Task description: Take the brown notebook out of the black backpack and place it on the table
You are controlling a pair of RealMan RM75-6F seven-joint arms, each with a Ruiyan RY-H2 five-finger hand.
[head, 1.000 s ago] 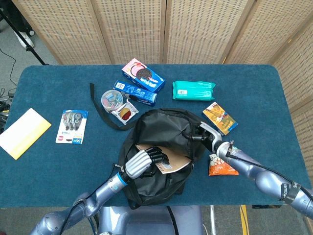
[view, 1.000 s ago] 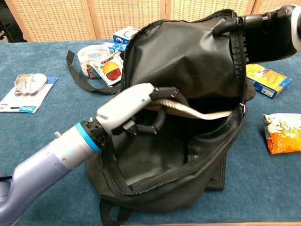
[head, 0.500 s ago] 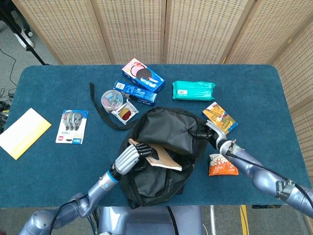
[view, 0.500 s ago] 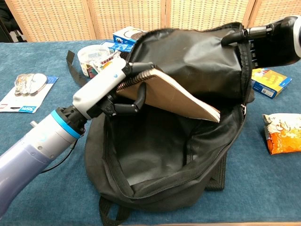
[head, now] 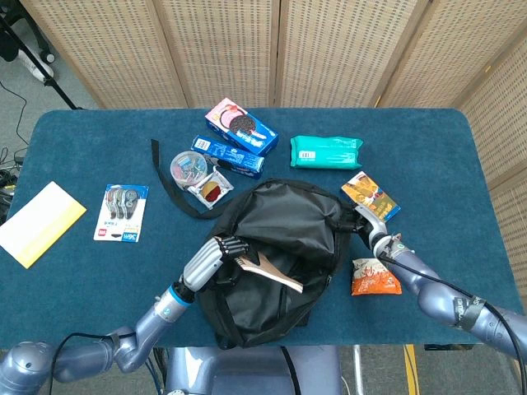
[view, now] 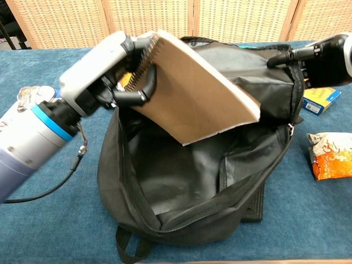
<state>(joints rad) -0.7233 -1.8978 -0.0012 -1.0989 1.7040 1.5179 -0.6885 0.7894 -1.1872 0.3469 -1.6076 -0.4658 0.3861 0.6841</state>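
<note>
The black backpack [head: 280,239] [view: 231,181] lies unzipped at the table's near middle. My left hand [head: 216,257] [view: 107,69] grips the spiral edge of the brown notebook [head: 276,276] [view: 198,91] and holds it tilted above the bag's mouth, clear of the inside. My right hand [head: 365,224] [view: 324,60] holds the bag's upper right edge, keeping the flap up.
Behind the bag lie cookie boxes [head: 239,125], a round snack tub [head: 189,167] and a teal packet [head: 325,151]. An orange snack bag [head: 375,278] and a colourful box [head: 370,197] sit right. A blister pack [head: 122,212] and yellow pad [head: 39,222] lie left.
My left hand has drawn the notebook up and leftward out of the backpack. The bag's flap has sunk lower while the right hand kept its hold.
</note>
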